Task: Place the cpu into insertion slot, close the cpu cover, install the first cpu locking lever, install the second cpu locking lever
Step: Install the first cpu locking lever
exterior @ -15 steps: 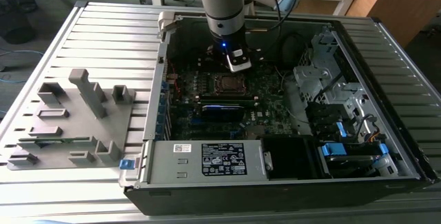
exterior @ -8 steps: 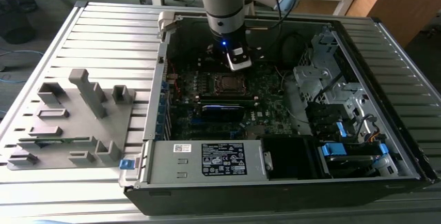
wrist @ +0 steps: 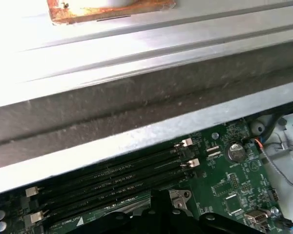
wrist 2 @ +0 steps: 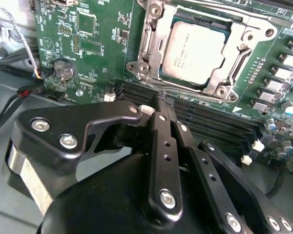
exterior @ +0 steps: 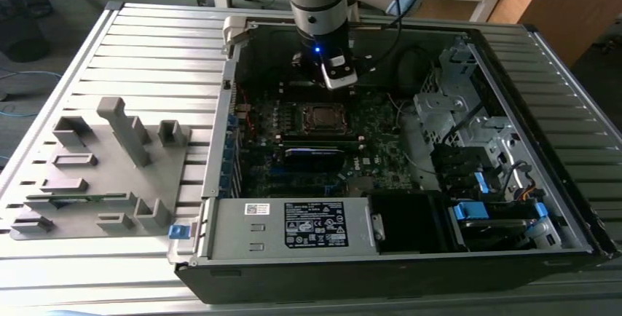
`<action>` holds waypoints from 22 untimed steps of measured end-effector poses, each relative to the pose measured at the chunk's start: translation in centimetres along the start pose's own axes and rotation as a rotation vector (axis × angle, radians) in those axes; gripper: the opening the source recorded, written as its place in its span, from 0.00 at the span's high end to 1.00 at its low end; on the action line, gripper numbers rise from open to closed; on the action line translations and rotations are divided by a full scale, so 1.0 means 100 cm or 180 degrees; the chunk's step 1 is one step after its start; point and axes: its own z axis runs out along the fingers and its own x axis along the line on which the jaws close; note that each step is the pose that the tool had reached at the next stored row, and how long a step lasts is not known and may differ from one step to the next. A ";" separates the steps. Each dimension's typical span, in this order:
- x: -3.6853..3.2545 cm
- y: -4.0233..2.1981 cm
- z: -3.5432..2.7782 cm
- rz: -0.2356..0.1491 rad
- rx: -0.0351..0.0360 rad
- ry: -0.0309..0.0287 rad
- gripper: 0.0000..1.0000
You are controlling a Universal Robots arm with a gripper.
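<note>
Arm's gripper (exterior: 339, 77) hangs inside the open PC case (exterior: 544, 247), above the motherboard (exterior: 379, 141) and just past the far edge of the CPU socket as seen in the exterior view. In the second wrist view the gripper (wrist 2: 158, 105) has its black fingers (wrist 2: 162, 146) pressed together with nothing between them; the tips sit over the memory slots (wrist 2: 210, 119), right beside the socket but not touching it.

The cpu (wrist 2: 198, 48) is already in the insertion slot (wrist 2: 181, 17) — silver lid facing up, lying flat. The cpu cover (wrist 2: 234, 61) looks to be down around it, the chip showing through its square window; whether the two locking levers (wrist 2: 149, 46) are latched I can't tell from this angle. In the exterior view the socket (exterior: 321, 116) reads as a dark square with a metal rim in the middle of the board.

Other bits:
- coin cell battery (wrist 2: 63, 69) on the green board, next to a bundle of wires (wrist 2: 19, 90)
- first wrist view: four long black memory slots (wrist: 112, 178) with white end clips, same coin cell (wrist: 236, 152), the case's metal wall (wrist: 136, 141) running above them
- grey fixture tray (exterior: 97, 178) with upright blocks on the slatted table (exterior: 146, 46), to the exterior view's left of the case
- power supply (exterior: 291, 225) with a label at the case's near edge
</note>
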 end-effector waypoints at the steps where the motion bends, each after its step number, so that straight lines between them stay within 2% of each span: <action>1: 0.0000 0.0000 0.0000 0.0000 -0.0001 0.0000 0.89; 4: 0.0000 0.0000 -0.0001 0.0000 0.0001 0.0000 0.89; 5: 0.0000 0.0001 0.0000 -0.0001 0.0010 0.0004 0.89; 6: 0.0000 0.0000 0.0000 -0.0002 0.0029 0.0011 0.89; 7: -0.0001 0.0000 0.0002 -0.0005 0.0055 0.0024 0.89; 10: -0.0002 0.0000 0.0007 -0.0011 0.0161 0.0080 0.89; 15: -0.0002 -0.0001 0.0011 -0.0022 0.0357 0.0197 0.89; 16: -0.0001 -0.0001 0.0012 -0.0023 0.0377 0.0203 0.89; 22: -0.0001 -0.0001 0.0014 -0.0026 0.0382 0.0205 0.89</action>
